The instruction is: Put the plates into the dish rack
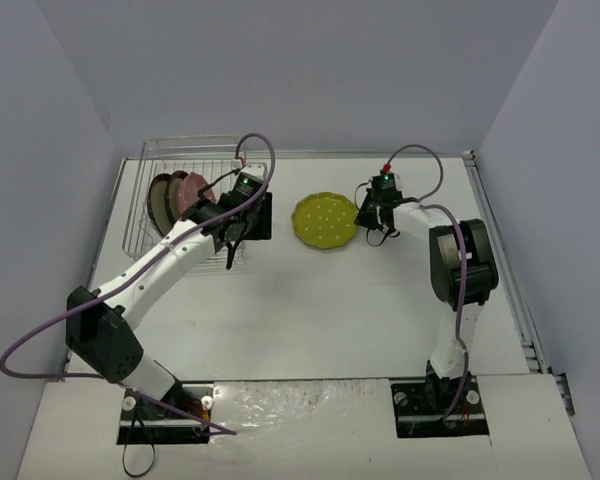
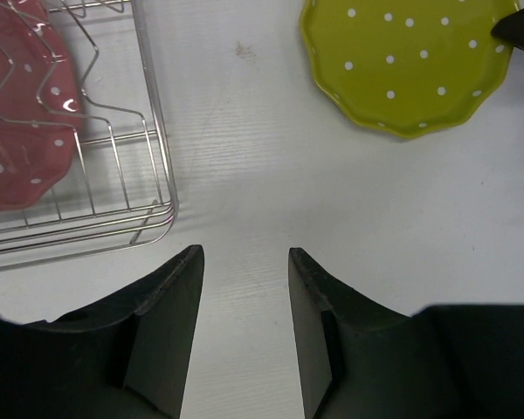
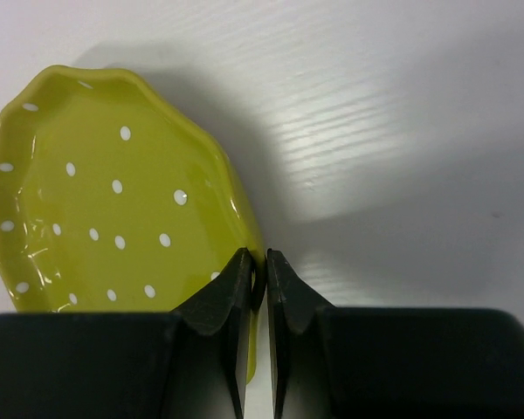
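The right gripper [image 3: 255,272] is pinching the near rim of the yellow-green plate [image 3: 113,201]. Its two black fingers are drawn almost together, with only the scalloped edge between them. The plate is sitting on the white table [image 2: 244,131], to the right of the dish rack [image 2: 157,148] and apart from it. Whether the gripped edge is lifting off the surface cannot be told.

The plate is looking like glazed ware: stiff, glossy, likely slippery under the finger pads and liable to chip if dropped. It is small, so probably light. The thin rim is the only place a narrow pinch can take it, and held by one edge it is likely to hang or swing, which calls for a firm, deep bite.

The left gripper [image 2: 244,262] is hovering over bare table beside the rack's corner, fingers partly open and holding nothing.

The rack is holding the pink plate [image 2: 17,131] among its wire tines. In the top view, the two red-brown-rimmed plates [image 1: 163,200] are standing on edge just left of the pink one. The yellow-green plate is the only one outside the rack.
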`<state>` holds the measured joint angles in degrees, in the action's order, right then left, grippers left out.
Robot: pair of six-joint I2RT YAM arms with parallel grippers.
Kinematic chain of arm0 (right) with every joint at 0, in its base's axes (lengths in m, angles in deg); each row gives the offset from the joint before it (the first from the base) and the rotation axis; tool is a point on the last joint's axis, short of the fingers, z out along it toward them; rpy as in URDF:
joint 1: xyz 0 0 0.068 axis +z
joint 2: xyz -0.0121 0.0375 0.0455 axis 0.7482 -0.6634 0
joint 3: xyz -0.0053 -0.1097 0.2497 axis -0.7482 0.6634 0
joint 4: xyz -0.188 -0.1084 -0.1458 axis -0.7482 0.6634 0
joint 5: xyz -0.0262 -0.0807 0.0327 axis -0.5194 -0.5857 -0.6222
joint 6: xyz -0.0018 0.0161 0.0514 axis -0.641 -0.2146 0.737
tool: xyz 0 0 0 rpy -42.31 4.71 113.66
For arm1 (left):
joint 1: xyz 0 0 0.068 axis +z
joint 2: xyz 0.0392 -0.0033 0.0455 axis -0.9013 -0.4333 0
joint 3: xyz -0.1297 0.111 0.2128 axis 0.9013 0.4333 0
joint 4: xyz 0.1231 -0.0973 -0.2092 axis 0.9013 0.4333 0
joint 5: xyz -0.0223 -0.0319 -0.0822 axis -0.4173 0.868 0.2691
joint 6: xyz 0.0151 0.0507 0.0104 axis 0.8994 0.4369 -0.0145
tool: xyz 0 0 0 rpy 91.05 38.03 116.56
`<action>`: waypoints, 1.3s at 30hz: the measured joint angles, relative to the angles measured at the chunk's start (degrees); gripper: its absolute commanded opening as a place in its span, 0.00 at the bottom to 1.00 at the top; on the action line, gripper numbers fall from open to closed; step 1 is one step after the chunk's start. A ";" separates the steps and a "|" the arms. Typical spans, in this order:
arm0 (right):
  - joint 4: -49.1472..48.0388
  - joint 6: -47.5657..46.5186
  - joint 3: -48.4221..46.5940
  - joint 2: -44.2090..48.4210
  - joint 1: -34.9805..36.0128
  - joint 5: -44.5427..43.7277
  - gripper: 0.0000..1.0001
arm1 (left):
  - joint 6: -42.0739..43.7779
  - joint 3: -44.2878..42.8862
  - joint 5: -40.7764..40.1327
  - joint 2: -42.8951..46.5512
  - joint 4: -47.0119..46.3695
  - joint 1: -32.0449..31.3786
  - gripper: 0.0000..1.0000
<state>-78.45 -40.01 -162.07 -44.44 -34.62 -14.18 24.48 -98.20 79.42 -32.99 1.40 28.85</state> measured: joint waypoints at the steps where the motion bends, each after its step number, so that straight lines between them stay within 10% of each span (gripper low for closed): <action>1: 0.37 -0.01 0.86 1.15 -0.57 0.06 0.00 | -0.09 0.00 0.40 -0.56 -0.36 -0.15 0.40; 17: 3.59 -0.92 7.14 12.86 -4.82 0.99 0.00 | -3.15 -6.44 8.95 -13.26 -5.48 -3.18 0.73; 39: 7.40 -1.14 8.39 21.15 -8.70 3.22 0.00 | -14.78 -6.23 29.46 -22.39 -24.77 1.38 0.77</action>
<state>-71.05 -41.15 -153.68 -23.29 -43.32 -10.96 9.70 -104.43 108.88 -55.37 -23.38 30.24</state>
